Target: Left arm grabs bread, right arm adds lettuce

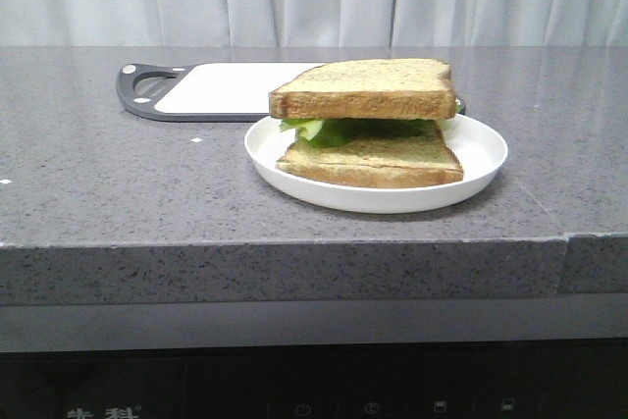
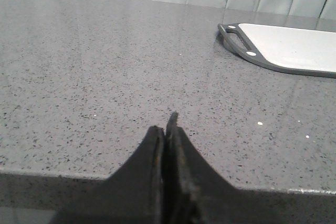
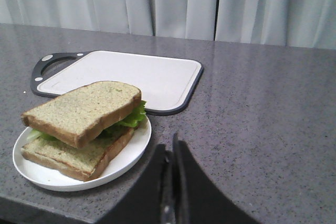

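A thick slice of bread lies tilted on top of green lettuce, which rests on a thinner slice on a white plate. The stack also shows in the right wrist view, with the top bread, the lettuce and the plate. My left gripper is shut and empty over the bare counter near its front edge. My right gripper is shut and empty, just right of the plate. Neither gripper shows in the front view.
A white cutting board with a dark grey frame and handle lies behind the plate; it shows in both wrist views. The grey speckled counter has a front edge. Curtains hang behind.
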